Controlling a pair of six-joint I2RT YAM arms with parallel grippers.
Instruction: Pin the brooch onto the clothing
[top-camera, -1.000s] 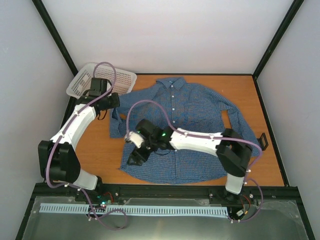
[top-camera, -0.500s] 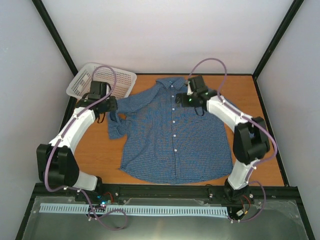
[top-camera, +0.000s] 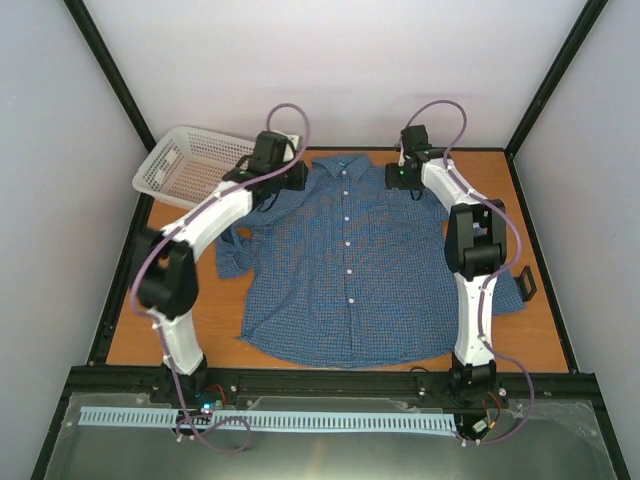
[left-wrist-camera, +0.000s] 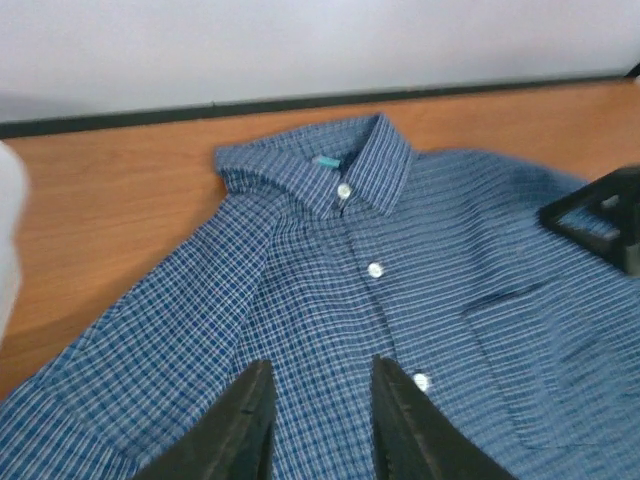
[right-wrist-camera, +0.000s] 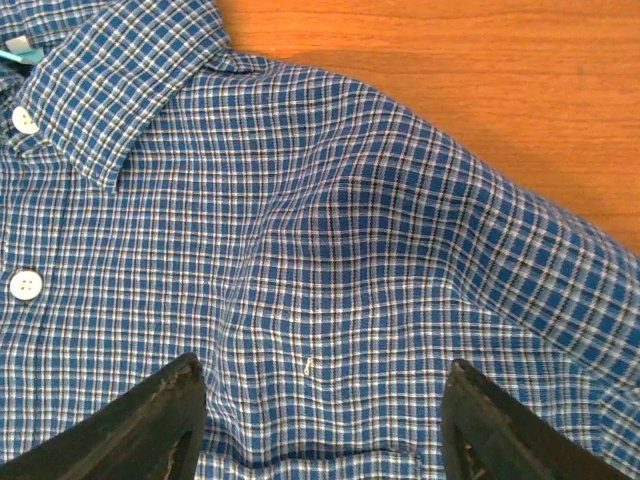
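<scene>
shirt (top-camera: 350, 270) is laid out flat, front up, on the wood table (top-camera: 190, 300), collar (left-wrist-camera: 375, 160) twd the far wall, button row down the middle. left gripper (left-wrist-camera: 321, 368) hangs over the shoulder on the basket (top-camera: 185, 170) side. its jaws are a bit apart w/ nothing between them, just checked cloth below. right gripper (right-wrist-camera: 322, 365) is over the other shoulder, jaws spread wide, pinching nothing either. we can't tell if either one touches the fabric, and we can't make out the brooch in any view. small black box (top-camera: 526, 283) sits at the table edge on the right arm's side.
</scene>
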